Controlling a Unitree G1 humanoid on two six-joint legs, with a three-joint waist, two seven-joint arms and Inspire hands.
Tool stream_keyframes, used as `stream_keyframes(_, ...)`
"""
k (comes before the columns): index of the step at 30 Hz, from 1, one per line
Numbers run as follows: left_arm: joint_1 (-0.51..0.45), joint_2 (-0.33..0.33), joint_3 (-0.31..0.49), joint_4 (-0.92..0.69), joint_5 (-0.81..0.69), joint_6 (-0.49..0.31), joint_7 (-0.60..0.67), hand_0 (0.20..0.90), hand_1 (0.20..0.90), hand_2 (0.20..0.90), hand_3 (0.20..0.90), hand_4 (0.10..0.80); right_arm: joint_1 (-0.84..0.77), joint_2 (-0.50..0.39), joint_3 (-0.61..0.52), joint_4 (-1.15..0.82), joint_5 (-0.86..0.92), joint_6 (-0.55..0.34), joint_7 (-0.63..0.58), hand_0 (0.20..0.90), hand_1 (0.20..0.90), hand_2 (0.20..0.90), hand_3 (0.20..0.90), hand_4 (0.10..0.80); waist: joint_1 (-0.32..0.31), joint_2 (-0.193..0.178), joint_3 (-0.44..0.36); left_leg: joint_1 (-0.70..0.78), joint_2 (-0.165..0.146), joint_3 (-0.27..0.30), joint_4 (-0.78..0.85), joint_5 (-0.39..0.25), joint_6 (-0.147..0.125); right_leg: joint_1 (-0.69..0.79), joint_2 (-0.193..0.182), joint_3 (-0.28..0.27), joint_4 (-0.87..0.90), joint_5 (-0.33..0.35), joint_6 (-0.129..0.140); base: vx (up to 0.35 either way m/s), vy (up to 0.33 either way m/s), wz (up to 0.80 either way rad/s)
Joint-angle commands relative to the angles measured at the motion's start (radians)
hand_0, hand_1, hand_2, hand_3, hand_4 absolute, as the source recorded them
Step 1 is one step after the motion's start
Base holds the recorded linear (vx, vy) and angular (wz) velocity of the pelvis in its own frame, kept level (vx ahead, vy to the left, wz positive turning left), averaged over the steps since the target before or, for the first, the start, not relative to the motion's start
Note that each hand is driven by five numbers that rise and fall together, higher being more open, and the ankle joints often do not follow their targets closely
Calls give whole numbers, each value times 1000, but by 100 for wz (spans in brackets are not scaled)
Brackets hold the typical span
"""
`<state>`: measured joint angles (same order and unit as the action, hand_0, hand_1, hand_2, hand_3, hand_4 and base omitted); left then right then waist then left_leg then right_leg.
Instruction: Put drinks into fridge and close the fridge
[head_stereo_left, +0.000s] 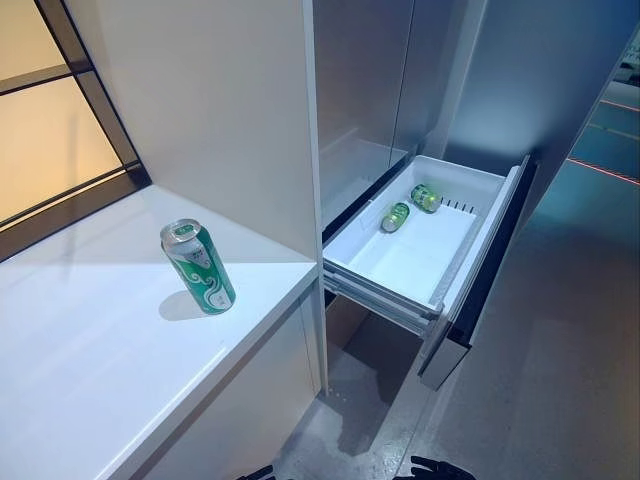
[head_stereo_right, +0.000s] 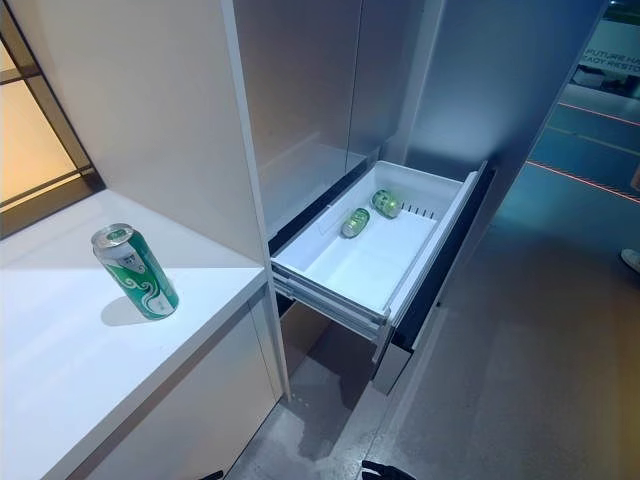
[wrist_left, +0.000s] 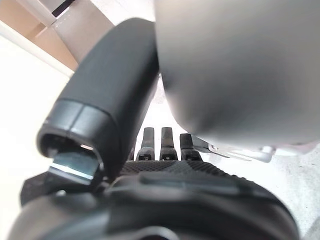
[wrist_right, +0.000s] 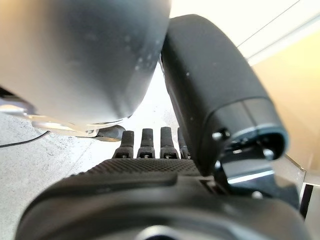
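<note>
A green can (head_stereo_left: 198, 266) stands upright on the white counter (head_stereo_left: 90, 350), left of the fridge. The fridge's white drawer (head_stereo_left: 412, 262) is pulled out, with its dark front panel (head_stereo_left: 484, 282) to the right. Green cans (head_stereo_left: 396, 216) lie on their sides at the drawer's far end. My left hand (wrist_left: 175, 185) hangs by my side with straight fingers (wrist_left: 166, 143) and holds nothing. My right hand (wrist_right: 145, 180) hangs the same way, with straight fingers (wrist_right: 148, 142), also empty. Both are away from the can and the drawer.
A tall white side panel (head_stereo_left: 220, 110) stands between the counter and the fridge. A dark-framed window (head_stereo_left: 60, 130) is at the counter's far left. Grey floor (head_stereo_left: 560, 380) lies below and to the right of the open drawer.
</note>
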<state>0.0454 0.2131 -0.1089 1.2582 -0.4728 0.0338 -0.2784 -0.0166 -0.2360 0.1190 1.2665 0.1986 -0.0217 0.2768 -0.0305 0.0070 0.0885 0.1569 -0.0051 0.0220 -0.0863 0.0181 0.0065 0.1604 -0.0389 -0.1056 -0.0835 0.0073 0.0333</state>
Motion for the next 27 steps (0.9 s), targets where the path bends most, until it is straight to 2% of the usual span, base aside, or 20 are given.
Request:
stream_keyframes(1,-72,-18,-24,36,11,-38,-29,900,900,900,900,800,-46,-11,25,55,0,-2,-3,900,900,900,900,800,23,-4,2,3,-46,74,59,-105,28,-47,9,-23,87,-55,17,0,0,0)
stream_keyframes(6,-72,-16,-17,34,-21,-43,-38,900,900,900,900,800,-47,-14,22,56,0,-3,2,900,900,900,900,800,25,-4,2,2,-45,75,60,-105,28,-49,8,-24,87,-55,18,0,0,0)
stream_keyframes(9,-73,-16,-13,32,-39,-84,-50,900,900,900,900,800,-49,-13,23,56,-4,-2,2,900,900,900,900,800,24,-4,2,1,-45,75,59,-104,27,-50,9,-22,88,-55,18,0,0,0)
stream_keyframes(11,-77,-14,-19,17,10,-172,-48,900,900,900,900,800,-50,-14,27,55,-3,0,0,900,900,900,900,800,24,-4,2,0,-45,75,59,-103,26,-52,10,-21,89,-55,18,0,0,0)
stream_keyframes(15,-106,6,-103,-76,124,-383,-19,900,900,900,900,800,-60,-27,46,42,4,10,4,900,900,900,900,800,21,4,7,-4,-43,73,57,-99,23,-57,11,-18,90,-54,20,-19,10,0)
stream_keyframes(19,-139,44,-176,-242,163,-463,-20,900,900,900,900,800,-74,-46,53,24,8,31,9,900,900,900,900,800,22,14,14,-10,-43,72,55,-95,23,-65,13,-13,93,-52,23,-43,27,-1)
stream_keyframes(20,-156,67,-203,-332,165,-451,-42,900,900,900,900,800,-79,-55,54,17,10,37,12,900,900,900,900,800,23,19,17,-12,-42,70,54,-93,24,-68,14,-12,94,-51,23,-33,21,0)
stream_keyframes(21,-159,72,-208,-348,166,-459,-57,900,900,900,900,800,-80,-57,55,16,11,38,13,900,900,900,900,800,24,20,18,-13,-42,70,54,-93,24,-69,14,-12,94,-50,23,-38,29,0)
stream_keyframes(22,-172,98,-230,-440,128,-422,-115,900,900,900,900,800,-83,-65,53,12,11,42,16,900,900,900,900,800,24,25,19,-15,-42,67,54,-91,26,-71,15,-10,94,-50,23,0,0,0)
stream_keyframes(23,-174,104,-235,-466,115,-408,-132,900,900,900,900,800,-84,-67,53,12,11,43,16,900,900,900,900,800,25,26,19,-15,-42,67,53,-90,26,-72,16,-9,94,-50,23,0,0,0)
stream_keyframes(25,-193,138,-246,-608,11,-314,-271,900,900,900,900,800,-88,-75,52,8,14,48,17,900,900,900,900,800,27,31,20,-18,-43,62,50,-87,29,-75,17,-6,94,-48,25,-19,10,-1)
stream_keyframes(26,-210,165,-242,-696,-69,-259,-410,900,900,900,900,800,-88,-80,50,5,14,50,19,900,900,900,900,800,28,34,19,-20,-43,59,47,-85,30,-77,18,-4,93,-47,25,-33,12,-1)
stream_keyframes(27,-218,176,-240,-750,-98,-218,-446,900,900,900,900,800,-88,-81,49,4,14,50,19,900,900,900,900,800,28,35,19,-20,-43,58,46,-85,31,-78,18,-4,93,-46,26,0,0,0)
